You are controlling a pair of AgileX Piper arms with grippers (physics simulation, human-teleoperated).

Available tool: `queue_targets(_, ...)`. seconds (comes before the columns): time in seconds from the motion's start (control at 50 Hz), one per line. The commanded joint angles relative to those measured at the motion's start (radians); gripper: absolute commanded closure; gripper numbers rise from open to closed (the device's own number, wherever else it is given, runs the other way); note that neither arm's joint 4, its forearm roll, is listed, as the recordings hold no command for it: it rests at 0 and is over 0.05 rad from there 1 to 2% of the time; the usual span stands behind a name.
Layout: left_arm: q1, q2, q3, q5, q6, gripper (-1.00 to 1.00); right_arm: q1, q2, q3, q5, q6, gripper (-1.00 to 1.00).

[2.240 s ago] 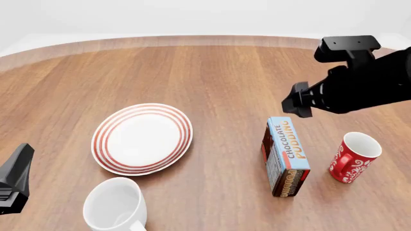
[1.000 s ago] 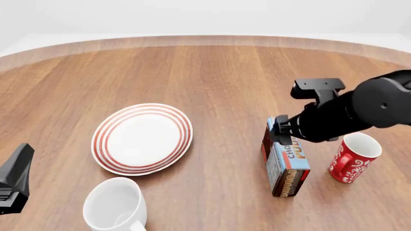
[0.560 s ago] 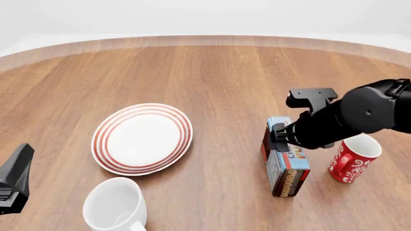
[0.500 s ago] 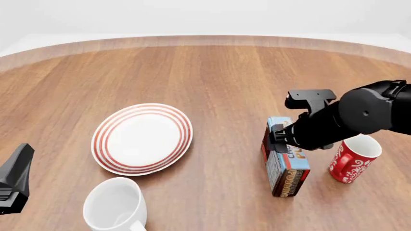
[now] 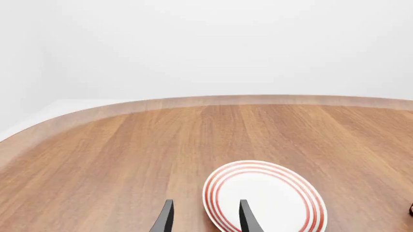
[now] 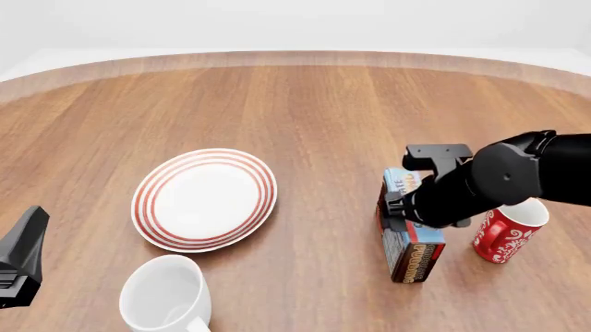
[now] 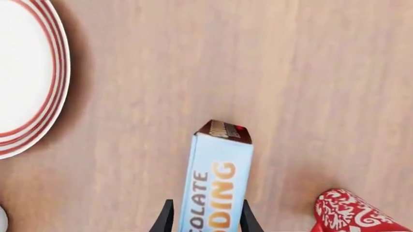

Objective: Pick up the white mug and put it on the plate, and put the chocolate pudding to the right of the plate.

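Over the chocolate pudding (image 6: pixel 411 238), right pincer (image 7: pixel 204 223) has descended.

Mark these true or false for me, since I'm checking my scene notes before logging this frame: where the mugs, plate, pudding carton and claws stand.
1. The white mug sits on the plate. False: it stands on the table, nearer the camera than the plate.
2. The right claw has a finger on each side of the chocolate pudding. True.
3. The red mug stands left of the plate. False: it is right of the pudding carton.
4. The left claw holds nothing. True.
5. The plate carries nothing. True.
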Motion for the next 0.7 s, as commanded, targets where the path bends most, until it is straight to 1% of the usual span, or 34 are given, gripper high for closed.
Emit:
queue_targets(0.02, 0.0, 0.0, 0.0, 0.0, 0.0, -1.0, 0.006, 0.023, 0.016, -0.021, 0.011, -1.0)
queue_targets(0.04, 0.0, 0.0, 0.0, 0.0, 0.0, -1.0, 0.003, 0.024, 0.017, -0.021, 0.005, -1.0)
queue_targets(0.06, 0.0, 0.0, 0.0, 0.0, 0.0, -1.0, 0.002, 0.024, 0.014, -0.021, 0.007, 1.0)
queue_targets(0.16, 0.0, 0.0, 0.0, 0.0, 0.0, -1.0, -0.008, 0.02, 0.004, -0.017, -0.008, 1.0)
queue_targets(0.26, 0.0, 0.0, 0.0, 0.0, 0.0, -1.0, -0.008, 0.006, 0.002, -0.009, -0.009, 1.0)
queue_targets(0.38, 0.0, 0.0, 0.0, 0.0, 0.0, -1.0, -0.021, -0.017, -0.013, 0.008, -0.031, 1.0)
queue_targets(0.4, 0.0, 0.0, 0.0, 0.0, 0.0, -1.0, -0.034, -0.027, -0.02, 0.015, -0.05, 1.0)
queue_targets(0.52, 0.0, 0.0, 0.0, 0.0, 0.0, -1.0, -0.033, -0.047, -0.044, 0.036, -0.06, 1.0)
queue_targets(0.7, 0.0, 0.0, 0.0, 0.0, 0.0, -1.0, -0.026, -0.066, -0.072, 0.062, -0.06, 1.0)
